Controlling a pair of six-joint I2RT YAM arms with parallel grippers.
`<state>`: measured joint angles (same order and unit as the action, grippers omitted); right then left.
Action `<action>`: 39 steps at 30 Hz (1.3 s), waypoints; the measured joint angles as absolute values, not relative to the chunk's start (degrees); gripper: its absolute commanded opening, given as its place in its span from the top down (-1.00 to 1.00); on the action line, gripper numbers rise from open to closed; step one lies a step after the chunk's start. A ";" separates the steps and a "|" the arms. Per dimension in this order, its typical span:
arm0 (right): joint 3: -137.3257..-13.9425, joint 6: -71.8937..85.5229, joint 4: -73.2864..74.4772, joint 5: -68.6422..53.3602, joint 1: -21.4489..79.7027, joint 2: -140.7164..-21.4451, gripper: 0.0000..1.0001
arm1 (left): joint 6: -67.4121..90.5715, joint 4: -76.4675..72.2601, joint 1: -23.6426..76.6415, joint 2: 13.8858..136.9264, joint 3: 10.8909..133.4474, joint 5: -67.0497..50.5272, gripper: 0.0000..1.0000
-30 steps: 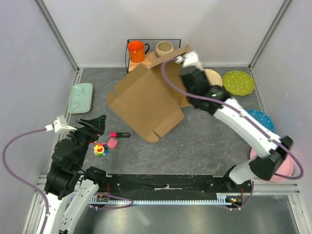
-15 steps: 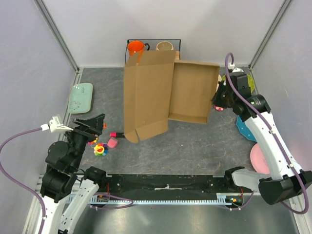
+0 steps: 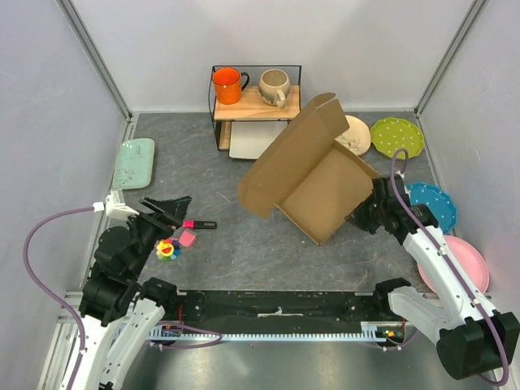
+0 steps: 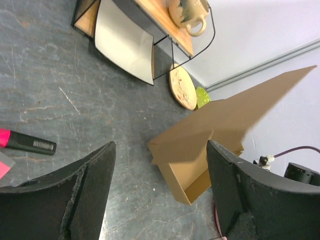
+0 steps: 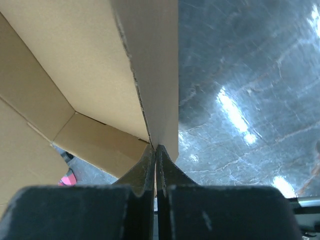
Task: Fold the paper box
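The paper box [image 3: 313, 183] stands tilted mid-table, before the shelf [image 3: 253, 104] bearing two mugs [image 3: 228, 85]. Plates [image 3: 397, 136] lie to its right, a tray [image 3: 134, 162] and a marker [image 3: 199, 224] to its left.

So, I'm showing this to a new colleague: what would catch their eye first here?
The big brown paper box, held tilted in the middle of the table, with the right jaws shut on its right edge. Next come the orange mug on the rack at the back and the coloured plates along the right side. The left jaws are open and empty at front left, near a pink marker.
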<state>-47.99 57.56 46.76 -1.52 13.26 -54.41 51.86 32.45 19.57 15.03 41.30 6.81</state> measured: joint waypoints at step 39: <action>-33.93 85.89 31.79 13.93 38.74 -46.06 -0.62 | 54.37 32.47 19.57 17.67 30.44 5.80 -0.69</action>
